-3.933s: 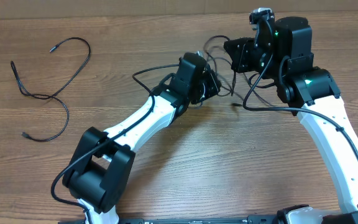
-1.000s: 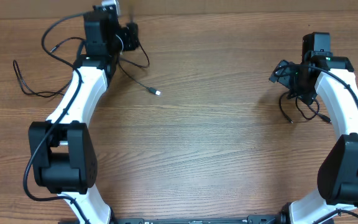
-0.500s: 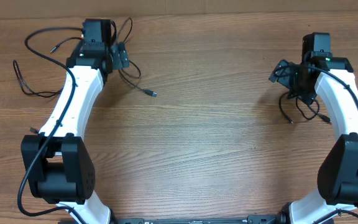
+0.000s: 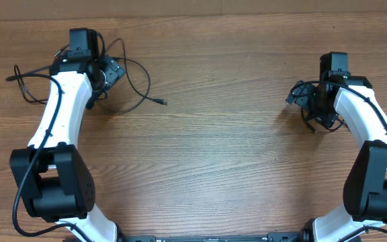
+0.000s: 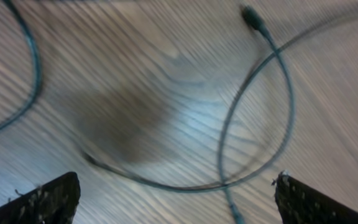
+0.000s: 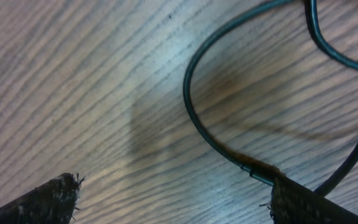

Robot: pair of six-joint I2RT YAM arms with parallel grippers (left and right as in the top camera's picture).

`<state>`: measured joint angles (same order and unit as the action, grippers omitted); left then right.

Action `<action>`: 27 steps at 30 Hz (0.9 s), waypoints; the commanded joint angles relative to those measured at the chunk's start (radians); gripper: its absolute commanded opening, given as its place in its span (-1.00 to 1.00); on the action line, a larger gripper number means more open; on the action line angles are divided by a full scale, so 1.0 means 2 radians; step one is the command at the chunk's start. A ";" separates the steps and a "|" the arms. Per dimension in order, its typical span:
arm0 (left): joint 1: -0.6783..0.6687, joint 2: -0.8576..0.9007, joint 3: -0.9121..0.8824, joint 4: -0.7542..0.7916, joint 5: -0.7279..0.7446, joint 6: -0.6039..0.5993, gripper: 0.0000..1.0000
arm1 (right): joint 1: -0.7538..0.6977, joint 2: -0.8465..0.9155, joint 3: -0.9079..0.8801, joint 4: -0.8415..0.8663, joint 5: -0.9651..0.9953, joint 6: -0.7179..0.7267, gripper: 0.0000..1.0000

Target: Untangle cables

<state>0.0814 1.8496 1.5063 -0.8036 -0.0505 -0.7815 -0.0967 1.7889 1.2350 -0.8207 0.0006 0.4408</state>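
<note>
One black cable loops on the table right of my left gripper, its plug end at the lower right. A second cable lies at the far left, partly under the left arm. In the left wrist view my left gripper is open above the wood, and a blurred cable loop crosses between its fingertips without being gripped. A third cable lies bunched under my right gripper. My right gripper is open too, and a cable loop runs beside its right finger.
Thick black wires run along both white arms. The table's far edge lies well behind both grippers. Bare wood spreads between the two arms.
My left arm has swung further left and its gripper has opened, leaving the looped cable on the table. The right gripper has shifted down and right over its cable.
</note>
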 commanded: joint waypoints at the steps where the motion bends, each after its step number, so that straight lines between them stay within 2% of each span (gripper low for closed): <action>1: 0.016 -0.008 0.006 0.007 0.134 0.074 1.00 | 0.002 -0.001 -0.009 0.006 0.002 0.001 0.95; 5: -0.011 -0.006 0.006 0.006 0.140 0.219 0.99 | 0.002 -0.001 -0.015 0.020 0.002 0.001 0.95; 7: -0.021 -0.007 0.007 0.007 0.115 0.235 0.99 | 0.002 -0.001 -0.017 0.025 0.002 0.001 0.95; 8: -0.022 -0.007 0.008 0.008 0.095 0.226 0.99 | 0.002 -0.001 -0.017 0.025 0.002 0.001 0.95; 10: -0.020 -0.007 0.011 0.005 0.049 0.166 0.99 | 0.002 -0.001 -0.017 0.023 -0.002 0.001 0.95; 14: 0.006 -0.007 0.012 -0.020 -0.037 -0.002 0.99 | 0.002 -0.001 -0.019 0.017 -0.002 0.001 0.96; 16: 0.026 -0.007 0.009 -0.031 -0.060 -0.057 0.99 | 0.002 -0.001 -0.019 0.013 -0.001 0.001 0.96; 19: 0.058 -0.003 0.007 -0.019 -0.070 -0.067 1.00 | 0.002 -0.001 -0.019 0.013 -0.001 0.001 0.96; 21: 0.067 0.002 0.006 -0.013 -0.070 -0.066 0.84 | 0.002 -0.001 -0.019 0.014 -0.002 0.001 0.96; 27: 0.070 0.035 0.006 -0.011 -0.091 -0.066 0.86 | 0.002 -0.001 -0.019 0.004 -0.001 0.000 1.00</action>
<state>0.2310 1.8618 1.5070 -0.8257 -0.1730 -0.8780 -0.0967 1.7889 1.2076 -0.8009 -0.0002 0.4404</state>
